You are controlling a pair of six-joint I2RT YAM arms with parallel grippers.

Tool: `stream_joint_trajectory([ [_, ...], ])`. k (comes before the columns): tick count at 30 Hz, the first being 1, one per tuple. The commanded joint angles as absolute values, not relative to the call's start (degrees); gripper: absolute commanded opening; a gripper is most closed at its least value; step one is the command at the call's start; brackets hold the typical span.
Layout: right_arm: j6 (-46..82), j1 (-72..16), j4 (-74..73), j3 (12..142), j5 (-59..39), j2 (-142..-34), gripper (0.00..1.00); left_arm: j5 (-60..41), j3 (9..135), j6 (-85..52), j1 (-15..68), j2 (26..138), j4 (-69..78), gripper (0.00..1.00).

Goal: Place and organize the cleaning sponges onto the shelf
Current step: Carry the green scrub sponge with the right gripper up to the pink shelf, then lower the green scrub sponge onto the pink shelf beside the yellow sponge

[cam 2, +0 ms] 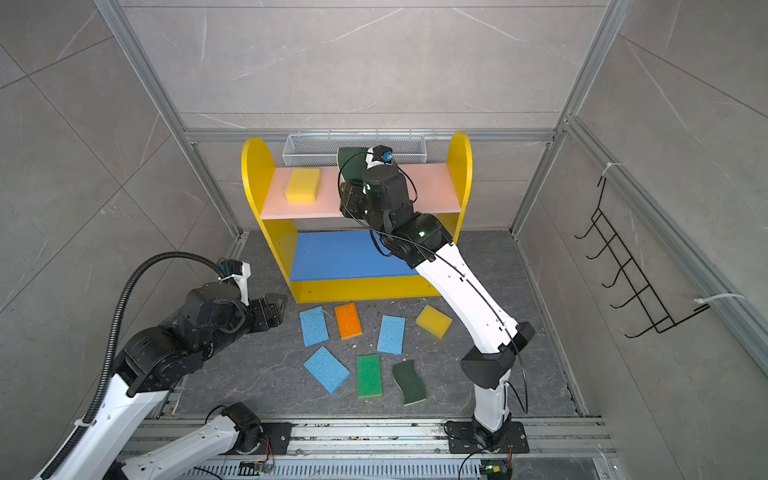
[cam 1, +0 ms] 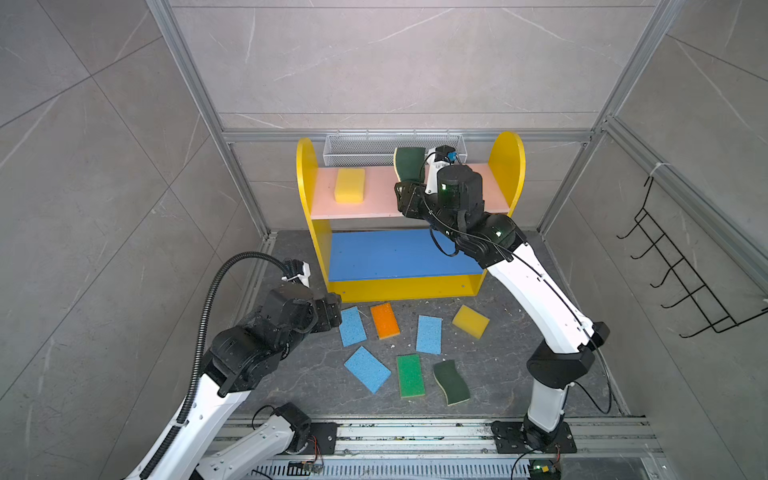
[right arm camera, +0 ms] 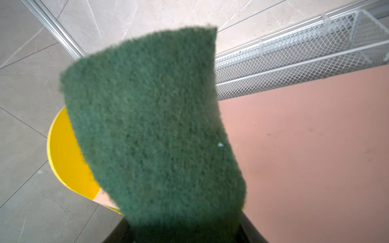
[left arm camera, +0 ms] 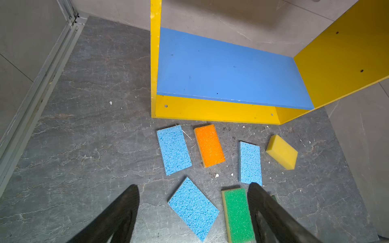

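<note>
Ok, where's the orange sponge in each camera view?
In a top view: orange sponge lies just in front of the shelf.
In a top view: same place, before the shelf.
Left wrist: close to the shelf's yellow base.
Right wrist: not in it, though the shelf is.
Shared landmark: the shelf.

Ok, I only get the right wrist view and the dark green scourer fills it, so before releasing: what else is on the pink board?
Observer: One yellow sponge, lying flat near the left end of the pink board, apart from your dark green scourer.
Operator: Where's the left gripper?
Observer: The left gripper is open, holding nothing, by the left front corner of the shelf.
Operator: How many are down there?
Observer: Seven sponges on the floor in front of it.
</note>
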State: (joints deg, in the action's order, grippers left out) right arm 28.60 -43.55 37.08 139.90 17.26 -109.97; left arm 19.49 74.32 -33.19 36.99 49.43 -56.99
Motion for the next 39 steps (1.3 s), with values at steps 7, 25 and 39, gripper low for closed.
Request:
stream_joint_trajectory([
  [7,25.0,-43.43,49.35,154.86,24.43,-119.44,0.59,23.04,78.43,-31.28,36.96,54.5,-56.08,0.84],
  [25,26.18,-41.22,52.38,159.09,25.31,-125.03,0.68,24.88,79.2,-29.53,36.94,55.55,-55.22,0.84],
  [39,26.39,-41.2,53.51,159.17,20.9,-125.26,0.76,26.8,78.77,-28.63,37.0,55.03,-55.86,0.85],
])
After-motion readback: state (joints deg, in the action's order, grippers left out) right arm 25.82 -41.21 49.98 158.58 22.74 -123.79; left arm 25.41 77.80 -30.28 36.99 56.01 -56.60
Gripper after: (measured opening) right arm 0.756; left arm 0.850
